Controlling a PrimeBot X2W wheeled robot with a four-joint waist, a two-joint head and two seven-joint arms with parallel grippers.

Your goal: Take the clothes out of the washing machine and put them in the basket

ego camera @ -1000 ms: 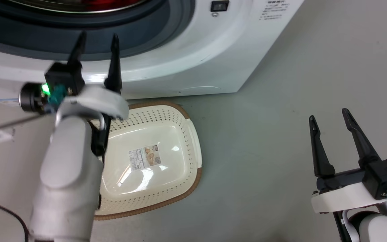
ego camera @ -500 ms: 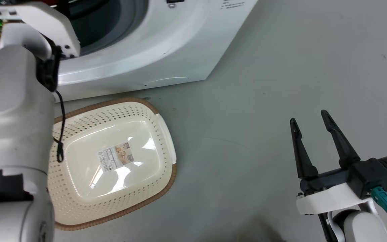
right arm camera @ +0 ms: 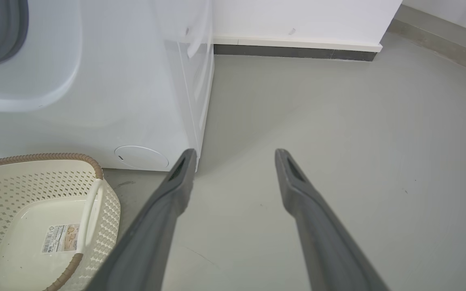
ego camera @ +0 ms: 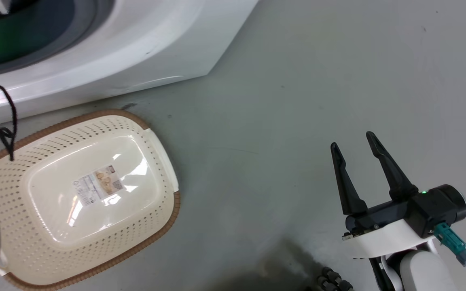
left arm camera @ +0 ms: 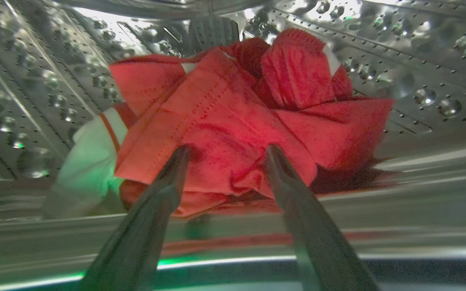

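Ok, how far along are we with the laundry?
Early. Done: the machine is open and the left gripper is inside the drum. In hand: its jaws are open at the front of the clothes, not closed on them. Left: grab, lift out, drop; the basket holds nothing but its label. The right gripper hangs open over the floor.

Right end effector (ego camera: 351, 140): two long black tapered fingers (ego camera: 344, 182)
Wrist mount (ego camera: 382, 241): curved white plate under a black block and cylinder
Light (ego camera: 423, 192): small, green
Connector (ego camera: 446, 235): teal plug with dark cable
Right forearm (ego camera: 423, 270): pale grey, rounded
Left end effector (left arm camera: 227, 148): long dark grey fingers
Left arm cable (ego camera: 5, 133): thin, black, knotted
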